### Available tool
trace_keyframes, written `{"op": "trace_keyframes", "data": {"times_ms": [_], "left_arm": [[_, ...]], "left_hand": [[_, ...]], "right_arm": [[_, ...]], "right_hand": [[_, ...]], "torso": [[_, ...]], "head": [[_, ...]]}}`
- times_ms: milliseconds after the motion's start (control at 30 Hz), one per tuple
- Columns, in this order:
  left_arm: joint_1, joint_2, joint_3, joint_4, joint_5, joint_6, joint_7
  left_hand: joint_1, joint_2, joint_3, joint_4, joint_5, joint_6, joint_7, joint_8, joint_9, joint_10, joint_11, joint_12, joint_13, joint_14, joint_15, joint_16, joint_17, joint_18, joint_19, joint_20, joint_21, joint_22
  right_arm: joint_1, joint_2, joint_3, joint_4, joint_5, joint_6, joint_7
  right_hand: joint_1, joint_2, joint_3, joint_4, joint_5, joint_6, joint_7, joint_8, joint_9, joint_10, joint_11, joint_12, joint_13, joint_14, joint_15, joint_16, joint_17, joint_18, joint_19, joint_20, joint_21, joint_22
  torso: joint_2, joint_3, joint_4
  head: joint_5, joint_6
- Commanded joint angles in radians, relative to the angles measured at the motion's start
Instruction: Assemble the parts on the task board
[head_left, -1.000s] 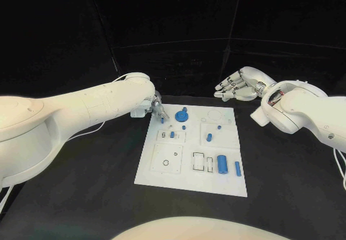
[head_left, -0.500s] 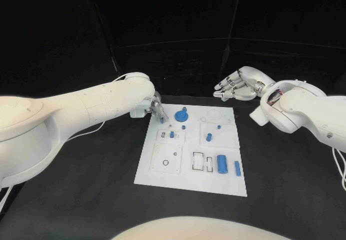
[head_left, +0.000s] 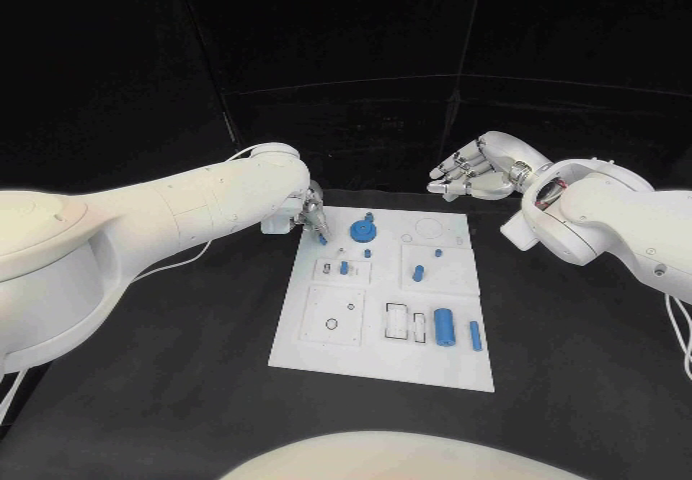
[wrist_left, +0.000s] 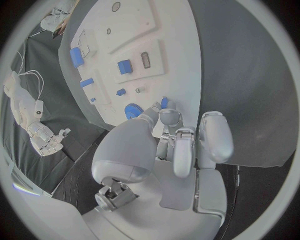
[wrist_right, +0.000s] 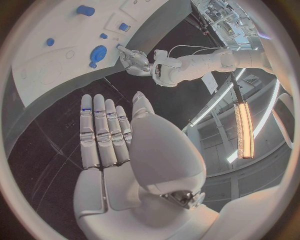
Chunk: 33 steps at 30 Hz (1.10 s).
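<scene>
Head view shows the left hand pinching a small blue part over the board's far-left corner, apparently poised for insertion, while the right hand, fingers straight together and holding nothing, waits beyond the far-right corner, clear of work.

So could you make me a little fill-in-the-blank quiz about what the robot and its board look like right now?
1. The small parts lying on the task board are coloured ____.
2. The left hand pinches a small blue part at the board's far ____ corner, as the head view shows it.
3. The right hand hovers off the board with its fingers straight, holding ____.
4. The table under the board is coloured ____.

Missing words: blue; left; nothing; black
</scene>
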Motion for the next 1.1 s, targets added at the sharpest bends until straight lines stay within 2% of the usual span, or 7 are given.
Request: {"op": "trace_keyframes", "data": {"times_ms": [33, 233, 467, 633, 867, 1000, 1100], "left_arm": [[0.000, 0.000, 0.000, 0.001, 0.004, -0.018, 0.021], [0.000, -0.011, 0.000, 0.013, 0.029, -0.041, 0.030], [0.000, -0.062, 0.000, 0.083, 0.066, -0.092, 0.039], [0.003, -0.118, 0.000, 0.170, 0.087, -0.140, 0.040], [0.003, -0.204, 0.000, 0.308, 0.098, -0.243, 0.040], [0.000, -0.249, -0.001, 0.380, 0.100, -0.302, 0.038], [-0.007, -0.278, -0.002, 0.425, 0.092, -0.343, 0.032]], "left_hand": [[0.022, 0.016, 0.056, -0.027, 0.007, -0.003, 0.000, 0.007, 0.002, -0.003, 0.000, -0.007, -0.006, 0.106, 0.004, 0.003, 0.263, -0.002, 0.000, 0.004, -0.006, 0.002], [-0.051, -0.013, 0.194, -0.060, 0.004, -0.005, 0.002, 0.032, 0.013, 0.000, 0.003, -0.017, -0.027, 0.106, 0.006, 0.003, 0.263, -0.002, -0.001, 0.009, -0.009, 0.003], [-0.082, -0.029, 0.255, -0.073, 0.004, -0.008, 0.000, 0.047, 0.020, 0.000, 0.002, -0.024, -0.039, 0.106, 0.005, 0.003, 0.263, -0.001, -0.001, 0.007, -0.011, 0.003], [-0.100, -0.040, 0.294, -0.080, 0.004, -0.009, -0.001, 0.057, 0.026, 0.000, 0.001, -0.028, -0.046, 0.106, 0.004, 0.003, 0.263, -0.001, -0.001, 0.006, -0.011, 0.004], [-0.119, -0.054, 0.333, -0.083, 0.003, -0.011, -0.002, 0.069, 0.031, -0.001, -0.001, -0.039, -0.062, 0.106, 0.003, 0.003, 0.263, -0.001, -0.001, 0.005, -0.014, 0.003], [-0.125, -0.062, 0.355, -0.087, 0.003, -0.012, -0.002, 0.075, 0.034, 0.000, -0.001, -0.043, -0.068, 0.106, 0.003, 0.003, 0.263, -0.001, 0.000, 0.005, -0.013, 0.005], [-0.130, -0.067, 0.371, -0.089, 0.003, -0.012, -0.003, 0.080, 0.036, 0.002, -0.002, -0.044, -0.071, 0.106, 0.002, 0.003, 0.263, -0.001, 0.002, 0.004, -0.012, 0.007]], "right_arm": [[0.002, 0.000, 0.001, 0.001, -0.002, 0.005, 0.010], [0.002, 0.000, 0.001, 0.000, -0.002, 0.006, 0.010], [0.002, -0.001, 0.001, -0.004, -0.002, 0.006, 0.009], [0.002, -0.002, 0.001, -0.007, -0.002, 0.007, 0.009], [0.002, -0.003, 0.000, -0.010, -0.002, 0.006, 0.009], [0.001, -0.004, 0.000, -0.012, -0.002, 0.005, 0.009], [0.001, -0.003, 0.000, -0.014, -0.002, 0.004, 0.010]], "right_hand": [[0.011, -0.002, 0.002, -0.007, 0.006, -0.006, 0.003, 0.006, 0.001, -0.008, 0.001, 0.007, 0.000, -0.007, -0.001, 0.003, -0.002, 0.004, 0.006, 0.001, -0.005, -0.001], [0.012, -0.002, 0.001, -0.007, 0.008, -0.006, 0.003, 0.006, 0.001, -0.008, 0.001, 0.007, 0.000, -0.007, -0.001, 0.004, -0.002, 0.004, 0.007, 0.001, -0.006, -0.001], [0.014, 0.000, 0.000, -0.006, 0.022, -0.006, 0.003, 0.006, 0.001, -0.010, 0.001, 0.008, -0.001, -0.009, -0.001, 0.005, -0.003, 0.004, 0.008, 0.000, -0.008, -0.002], [0.015, 0.000, 0.000, -0.006, 0.027, -0.006, 0.003, 0.006, 0.001, -0.011, 0.001, 0.008, -0.001, -0.009, -0.001, 0.006, -0.003, 0.004, 0.009, 0.000, -0.009, -0.003], [0.015, 0.000, -0.001, -0.006, 0.028, -0.007, 0.003, 0.006, 0.001, -0.011, 0.001, 0.008, -0.001, -0.009, -0.001, 0.006, -0.003, 0.004, 0.009, 0.000, -0.009, -0.003], [0.015, 0.000, -0.001, -0.006, 0.028, -0.007, 0.003, 0.006, 0.001, -0.011, 0.001, 0.008, -0.001, -0.009, -0.001, 0.006, -0.003, 0.004, 0.009, 0.000, -0.009, -0.003], [0.014, 0.000, -0.001, -0.006, 0.029, -0.007, 0.003, 0.006, 0.001, -0.011, 0.001, 0.008, -0.001, -0.009, -0.001, 0.006, -0.003, 0.004, 0.009, 0.000, -0.009, -0.003]], "torso": [[0.000, 0.0003, 0.0004], [-0.001, 0.0004, 0.0007], [-0.003, 0.0016, 0.0061], [-0.004, 0.0024, 0.0104], [-0.005, 0.0029, 0.0109], [-0.004, 0.0011, 0.0144], [-0.007, 0.0028, 0.0167]], "head": [[-0.002, -0.001], [-0.001, -0.001], [0.000, -0.001], [-0.001, -0.003], [0.002, -0.001], [0.002, -0.003], [0.004, -0.005]]}}
